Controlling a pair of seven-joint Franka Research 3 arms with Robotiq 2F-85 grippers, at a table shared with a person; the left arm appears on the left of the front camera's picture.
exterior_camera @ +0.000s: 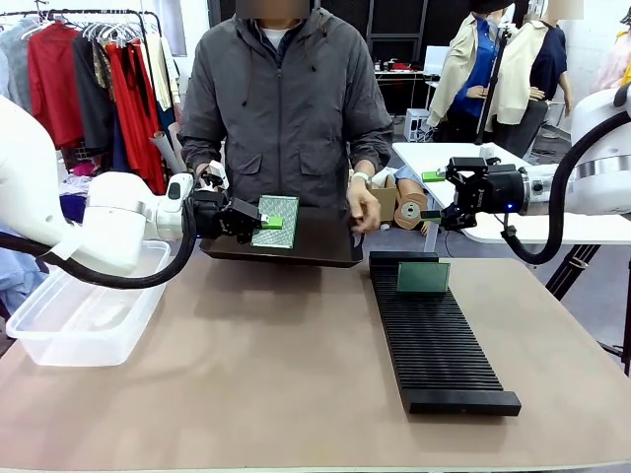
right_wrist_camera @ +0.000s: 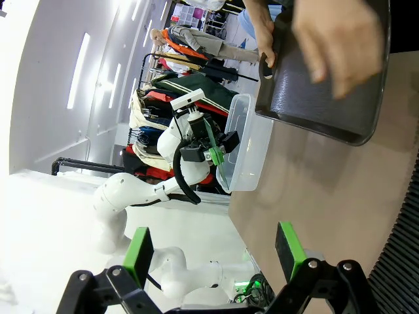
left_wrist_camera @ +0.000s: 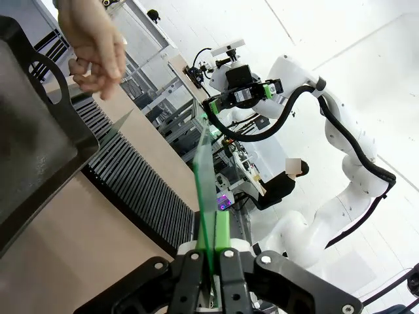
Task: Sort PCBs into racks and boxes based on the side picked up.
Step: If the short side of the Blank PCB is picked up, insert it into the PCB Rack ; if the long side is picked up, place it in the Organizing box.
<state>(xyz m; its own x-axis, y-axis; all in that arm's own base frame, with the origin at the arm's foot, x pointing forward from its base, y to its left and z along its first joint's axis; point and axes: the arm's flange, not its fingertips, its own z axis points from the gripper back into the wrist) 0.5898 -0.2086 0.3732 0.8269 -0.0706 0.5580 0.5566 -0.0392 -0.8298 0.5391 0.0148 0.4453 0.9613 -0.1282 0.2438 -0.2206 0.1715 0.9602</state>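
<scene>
In my left wrist view, my left gripper (left_wrist_camera: 208,261) sits at the bottom middle of the frame, clenched on a circuit board (left_wrist_camera: 204,176) seen edge-on. The board runs straight up from my pads toward the frame's centre, so its long axis follows my fingers. Just past it, left of centre, lies the black rack (left_wrist_camera: 141,190), its ribs running toward the upper left, where a person's hand (left_wrist_camera: 95,46) hovers open beside the dark tray (left_wrist_camera: 39,137).

In the front view my left gripper (exterior_camera: 258,221) holds that board (exterior_camera: 275,221) left of centre, in front of the tray (exterior_camera: 315,246) the person holds by its left end. The face turned to the camera looks pale grey-green. The clear tub (exterior_camera: 74,320) lies at lower left, under my left arm; the rack (exterior_camera: 434,335) lies right of centre, with one board (exterior_camera: 423,277) standing in a slot at its far end. I judge the tub nearer to my loaded fingers than the rack.

My right gripper (exterior_camera: 440,197) hangs at upper right, jaws spread and empty, beyond the rack's far end.
</scene>
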